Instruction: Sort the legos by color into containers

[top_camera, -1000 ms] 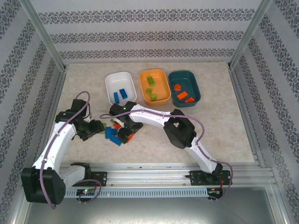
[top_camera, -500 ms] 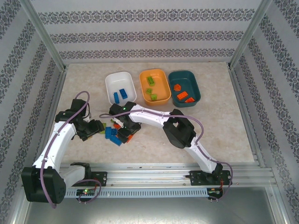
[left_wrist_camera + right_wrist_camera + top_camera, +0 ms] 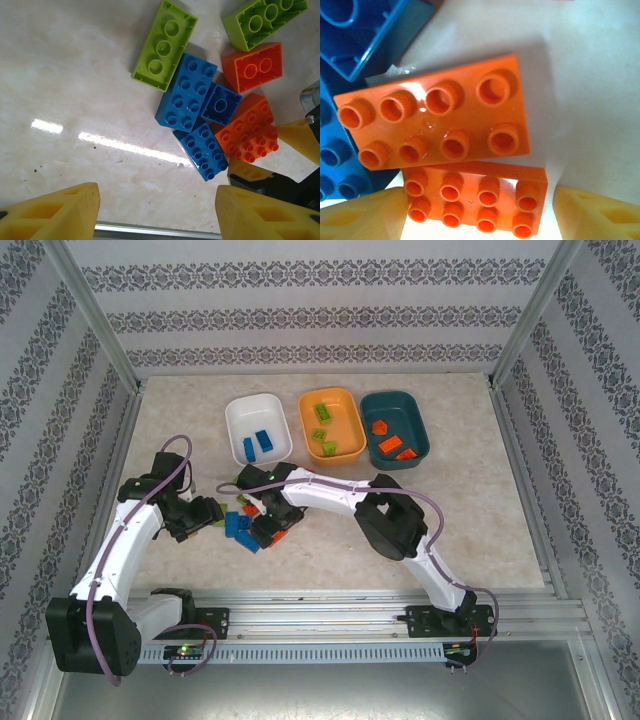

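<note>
Two grippers are hanging over the same loose pile of bricks (image 3: 248, 523) at the near left of the table (image 3: 470, 490). The right gripper (image 3: 479, 212) is sitting low with its jaws apart, straddling an orange brick (image 3: 475, 200) that is lying studs-up. One finger (image 3: 365, 215) is looking as if it is touching the brick's end. The other finger (image 3: 597, 215) is standing just off the opposite end, so nothing is being clamped. A second orange brick (image 3: 432, 120) is lying against the first one's far edge, with blue bricks (image 3: 365, 30) crowding in beside it. The left gripper (image 3: 157, 200) is hovering at the near-left side of the pile, jaws part open and holding nothing. Every brick is lying ahead of its fingertips, the nearest blue brick (image 3: 202, 150) sitting clear of both. Two green bricks (image 3: 165, 45) are lying on the pile's far side. Further back, three dishes are sitting in a row: the white dish (image 3: 255, 415) is holding two blue pieces (image 3: 265, 440), the orange dish (image 3: 345, 425) green pieces (image 3: 322, 412), and the teal dish (image 3: 405, 420) orange pieces (image 3: 390, 445).
</note>
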`<state>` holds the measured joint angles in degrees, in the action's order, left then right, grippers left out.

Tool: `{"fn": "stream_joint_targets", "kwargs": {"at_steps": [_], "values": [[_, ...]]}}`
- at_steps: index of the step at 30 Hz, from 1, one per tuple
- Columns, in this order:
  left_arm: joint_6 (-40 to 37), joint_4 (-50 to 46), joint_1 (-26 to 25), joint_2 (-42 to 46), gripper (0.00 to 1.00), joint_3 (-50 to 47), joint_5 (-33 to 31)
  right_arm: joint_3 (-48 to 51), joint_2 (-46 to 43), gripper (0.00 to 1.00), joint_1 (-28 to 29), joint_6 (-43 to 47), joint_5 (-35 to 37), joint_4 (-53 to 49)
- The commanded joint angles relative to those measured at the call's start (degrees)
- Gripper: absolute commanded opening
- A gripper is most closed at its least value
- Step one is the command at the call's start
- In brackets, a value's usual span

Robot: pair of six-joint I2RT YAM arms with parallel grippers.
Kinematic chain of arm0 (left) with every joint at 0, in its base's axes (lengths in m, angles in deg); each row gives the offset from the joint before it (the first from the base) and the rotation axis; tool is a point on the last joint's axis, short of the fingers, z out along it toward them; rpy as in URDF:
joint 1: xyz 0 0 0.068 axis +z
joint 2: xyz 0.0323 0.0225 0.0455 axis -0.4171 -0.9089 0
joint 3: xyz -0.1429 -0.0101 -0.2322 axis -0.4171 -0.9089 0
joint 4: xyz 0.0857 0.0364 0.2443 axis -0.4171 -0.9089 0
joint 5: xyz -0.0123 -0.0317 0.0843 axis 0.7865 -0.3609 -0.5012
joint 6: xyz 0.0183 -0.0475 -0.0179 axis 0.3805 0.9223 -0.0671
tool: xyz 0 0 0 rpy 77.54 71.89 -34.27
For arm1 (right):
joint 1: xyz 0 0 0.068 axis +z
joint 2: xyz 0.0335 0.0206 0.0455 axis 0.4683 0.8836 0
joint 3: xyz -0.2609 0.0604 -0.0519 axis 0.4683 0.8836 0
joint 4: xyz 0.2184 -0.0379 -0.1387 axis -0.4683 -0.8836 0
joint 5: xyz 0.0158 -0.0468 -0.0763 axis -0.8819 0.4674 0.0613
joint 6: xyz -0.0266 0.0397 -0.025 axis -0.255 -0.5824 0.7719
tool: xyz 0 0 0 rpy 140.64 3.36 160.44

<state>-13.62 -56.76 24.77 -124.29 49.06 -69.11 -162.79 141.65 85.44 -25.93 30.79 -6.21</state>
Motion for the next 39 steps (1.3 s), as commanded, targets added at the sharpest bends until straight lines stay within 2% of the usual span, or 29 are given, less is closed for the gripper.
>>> {"fn": "stream_joint_targets", "kwargs": {"at_steps": [1, 7, 13, 29, 34, 39], "values": [[-0.1, -1.4, 0.8, -0.2, 0.63, 0.3, 0.5, 2.0, -0.4, 0.77, -0.3, -0.8, 1.0, -0.3], [-0.2, -1.3, 0.8, -0.7, 0.63, 0.4, 0.6, 2.0, 0.8, 0.74, 0.1, -0.8, 1.4, -0.2], [-0.3, -1.2, 0.8, -0.8, 0.63, 0.4, 1.0, 4.2, -0.4, 0.6, -0.2, -3.8, 2.6, 0.9], [-0.6, -0.5, 0.8, -0.7, 0.64, 0.2, 2.1, 15.6, -17.1, 0.6, -5.8, -10.4, 3.5, 4.7], [-0.7, 0.6, 0.8, -1.0, 0.64, -0.2, 3.5, 18.7, -24.6, 0.61, -10.7, -10.5, 4.0, 3.7], [0.0, 3.0, 0.8, -1.4, 0.65, -0.9, 5.9, 18.8, -30.4, 0.62, -22.5, -9.2, 1.3, 2.4]]}}
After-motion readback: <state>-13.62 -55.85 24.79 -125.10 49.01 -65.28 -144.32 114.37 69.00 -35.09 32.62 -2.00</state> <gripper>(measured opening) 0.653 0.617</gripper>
